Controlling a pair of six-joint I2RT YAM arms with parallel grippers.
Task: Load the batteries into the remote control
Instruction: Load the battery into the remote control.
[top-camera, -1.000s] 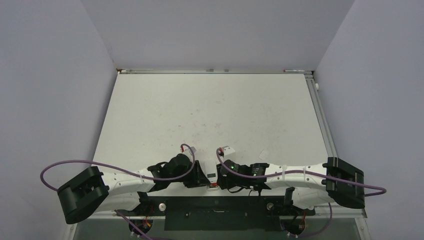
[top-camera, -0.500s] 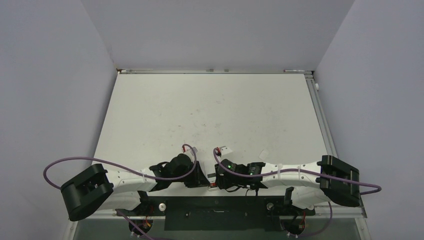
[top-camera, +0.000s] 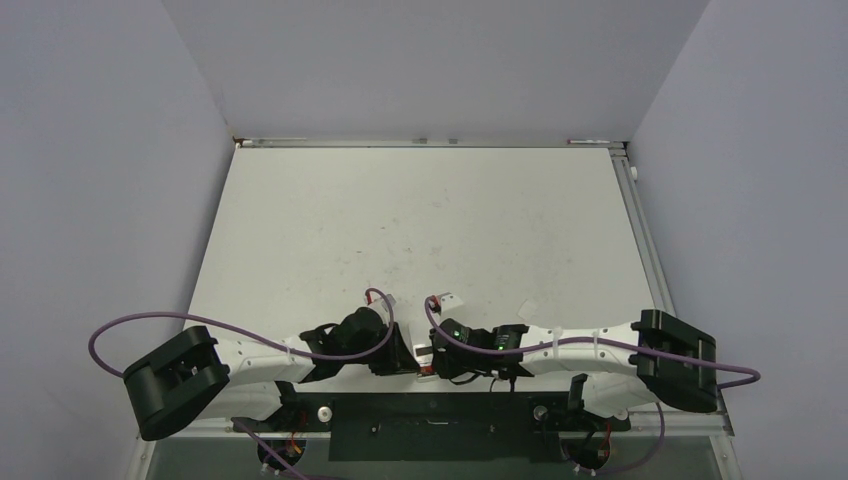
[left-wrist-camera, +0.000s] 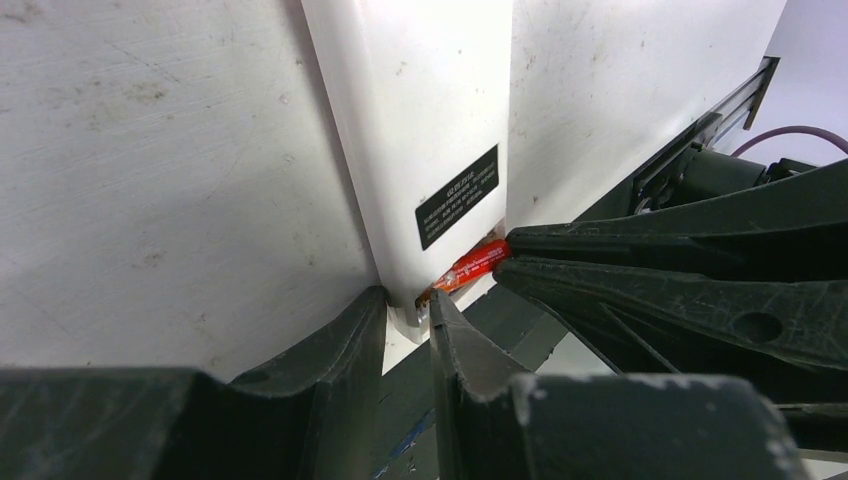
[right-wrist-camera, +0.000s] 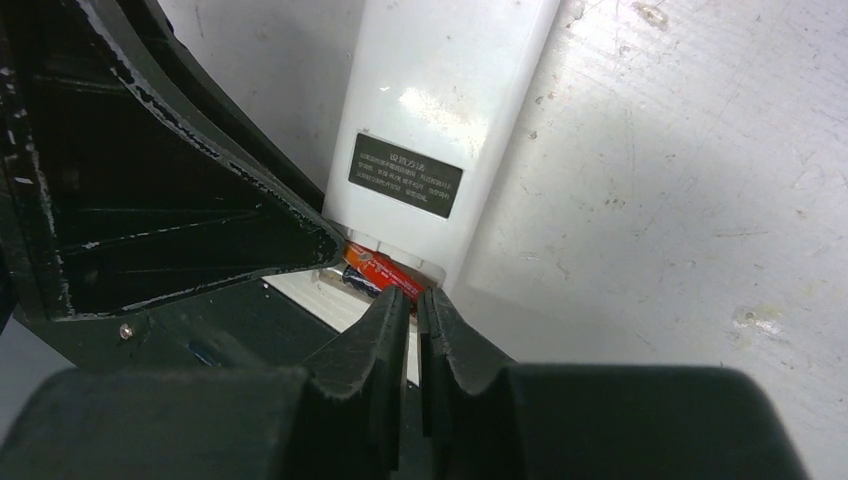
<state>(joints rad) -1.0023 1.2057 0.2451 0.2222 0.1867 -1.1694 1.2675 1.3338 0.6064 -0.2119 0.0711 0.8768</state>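
Observation:
The white remote control (left-wrist-camera: 420, 120) lies back up at the table's near edge, its black label showing (right-wrist-camera: 405, 175). In its open end sits a red battery (right-wrist-camera: 385, 272) with a darker battery (right-wrist-camera: 358, 278) beside it. My left gripper (left-wrist-camera: 405, 305) is closed narrowly on the remote's end wall. My right gripper (right-wrist-camera: 415, 298) is shut, its tips against the red battery's (left-wrist-camera: 475, 265) end, with nothing between them. From above, both grippers (top-camera: 405, 360) (top-camera: 434, 362) meet over the remote (top-camera: 423, 351).
The white table (top-camera: 420, 220) stretches away behind the arms. One small white scrap lies just beyond the right wrist. A black rail (top-camera: 430, 425) runs along the near edge under the grippers. Purple cables loop from both arms.
My right gripper's jaws have come together at the battery's end. The left jaws have narrowed onto the remote. The right arm has edged slightly left.

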